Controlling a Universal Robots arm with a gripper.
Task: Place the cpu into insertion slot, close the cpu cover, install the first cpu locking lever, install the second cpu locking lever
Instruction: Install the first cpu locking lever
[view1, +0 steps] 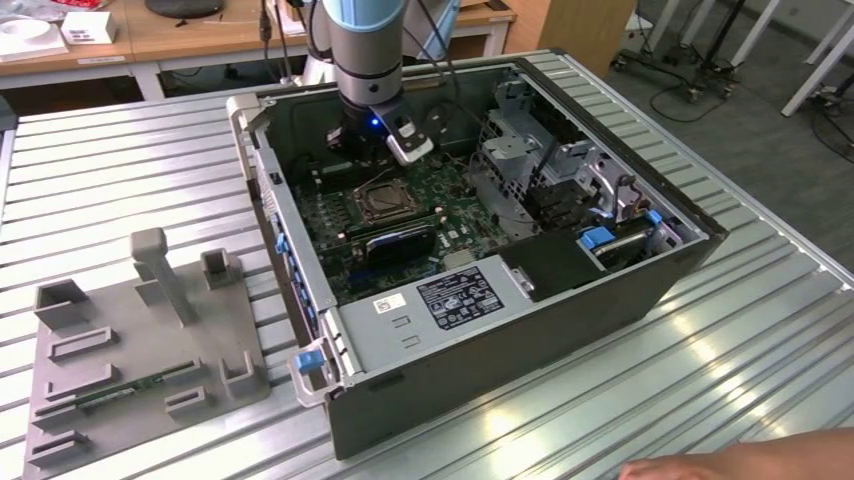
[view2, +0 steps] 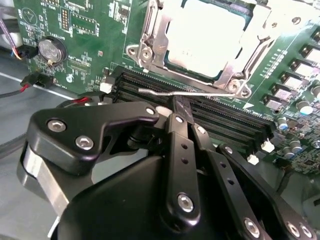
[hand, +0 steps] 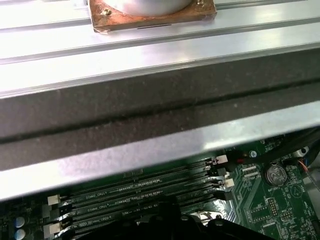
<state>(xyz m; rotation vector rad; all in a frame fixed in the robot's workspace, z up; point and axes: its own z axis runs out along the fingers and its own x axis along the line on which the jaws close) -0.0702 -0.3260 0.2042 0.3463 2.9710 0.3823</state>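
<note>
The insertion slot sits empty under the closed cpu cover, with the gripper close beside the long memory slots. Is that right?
Not empty. In the second wrist view the cpu sits in the insertion slot, its silver top showing through the cut-out of the cpu cover. The cover is down and the gripper is close beside the memory slots.

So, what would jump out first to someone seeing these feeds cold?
The black claw looms in the second wrist view, its tip beside a thin silver lever lying along the memory slots. Just beyond, the cpu shows pale through the cpu cover. In the exterior view, the arm reaches down into the open computer case on the ribbed metal table.
</note>
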